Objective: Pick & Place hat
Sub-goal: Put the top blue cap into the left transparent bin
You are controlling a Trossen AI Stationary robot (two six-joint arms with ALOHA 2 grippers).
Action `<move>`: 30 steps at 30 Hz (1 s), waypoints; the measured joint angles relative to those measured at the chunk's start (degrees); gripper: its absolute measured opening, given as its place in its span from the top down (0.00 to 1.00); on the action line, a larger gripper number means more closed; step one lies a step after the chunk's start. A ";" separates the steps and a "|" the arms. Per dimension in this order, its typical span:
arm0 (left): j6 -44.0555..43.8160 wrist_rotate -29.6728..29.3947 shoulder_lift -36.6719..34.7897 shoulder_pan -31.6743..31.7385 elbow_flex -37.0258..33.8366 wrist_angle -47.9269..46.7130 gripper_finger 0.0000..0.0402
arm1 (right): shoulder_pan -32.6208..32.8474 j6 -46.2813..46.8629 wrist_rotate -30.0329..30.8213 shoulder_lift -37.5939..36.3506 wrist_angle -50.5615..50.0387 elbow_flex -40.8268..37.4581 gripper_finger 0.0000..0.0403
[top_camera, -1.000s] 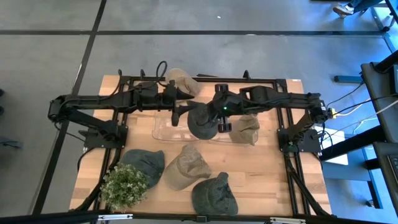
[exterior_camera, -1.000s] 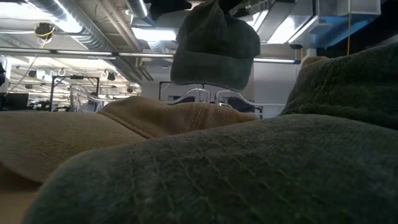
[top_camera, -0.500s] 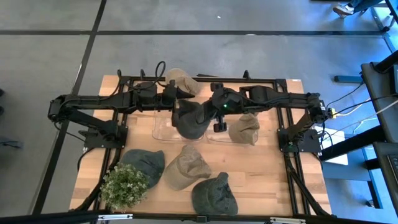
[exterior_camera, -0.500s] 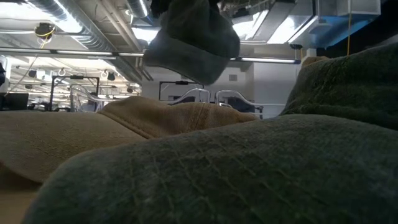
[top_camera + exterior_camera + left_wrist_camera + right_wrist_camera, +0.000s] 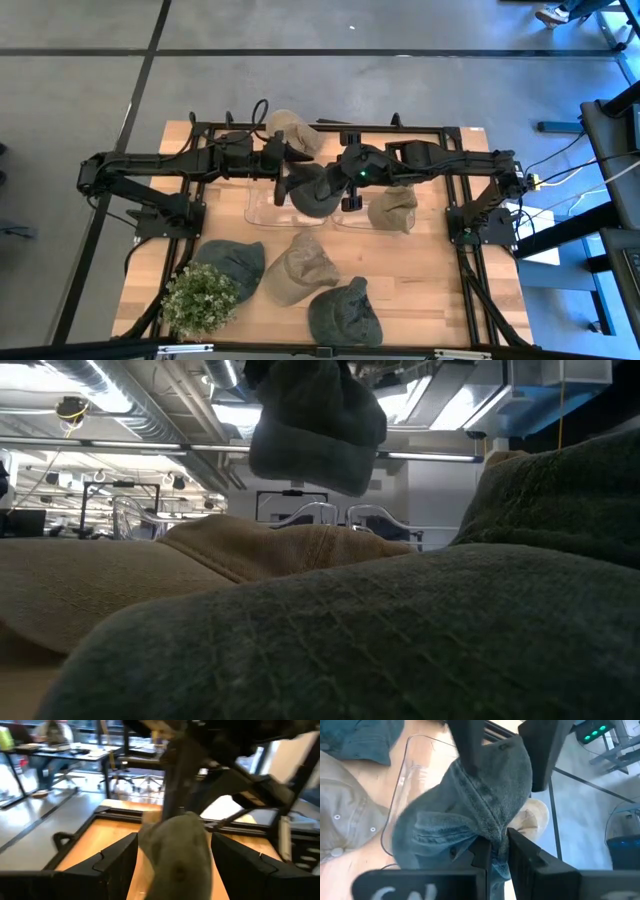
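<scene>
While aloft, grey hat (image 5: 470, 805) pinched between right fingers (image 5: 482, 855), left fingers (image 5: 120, 855) apart.

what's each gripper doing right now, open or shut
Left gripper: open, fingers either side of the grey hat.
Right gripper: shut on the grey hat, held up.

Overhead looks down; low view level; both share hat (image 5: 308, 190).
</scene>
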 joint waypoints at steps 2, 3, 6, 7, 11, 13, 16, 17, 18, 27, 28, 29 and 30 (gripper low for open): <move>0.50 2.99 0.00 0.00 0.00 0.16 0.38 | 0.00 -0.01 0.00 0.00 0.00 0.00 0.88; 0.84 4.83 0.00 -0.02 0.00 0.20 0.38 | -0.02 0.00 0.00 0.00 0.00 0.00 0.88; 1.30 9.03 0.00 -0.80 0.00 0.49 0.38 | -0.02 -0.02 -0.02 0.00 0.02 0.00 0.88; 1.30 9.05 0.00 -1.10 0.00 0.48 0.38 | -0.02 -0.02 -0.02 0.00 0.04 0.00 0.88; 1.50 8.62 0.00 -1.88 0.00 0.47 0.38 | -0.01 -0.02 -0.02 0.00 0.04 0.00 0.88; 1.52 7.77 0.00 -1.88 0.00 0.47 0.38 | -0.04 -0.02 -0.02 0.00 0.02 0.00 0.88; 1.52 1.45 0.00 -1.92 0.00 -0.03 0.38 | -0.04 -0.02 0.00 0.00 0.00 0.00 0.88; 1.52 -0.92 0.00 -1.91 0.00 -0.51 0.38 | -0.04 -0.02 0.00 0.00 -0.02 0.00 0.88; 1.52 -3.12 0.00 -1.87 -0.01 -0.94 0.38 | -0.04 -0.02 0.00 0.00 -0.02 0.00 0.88; 1.52 -10.15 0.00 -1.88 -0.02 -3.43 0.42 | -0.04 -0.02 -0.43 0.00 -0.24 0.00 0.88; 1.52 -10.16 0.00 -1.88 -0.02 -3.43 0.44 | -0.04 -0.02 -0.46 0.00 -0.23 0.00 0.88; 1.54 -10.16 0.00 -1.88 -0.02 -3.42 0.46 | -0.04 -0.02 -0.46 0.00 -0.22 0.00 0.88; 1.76 -10.17 0.00 -1.88 -0.02 -3.40 0.48 | -0.04 -0.02 -0.46 0.00 -0.22 0.00 0.88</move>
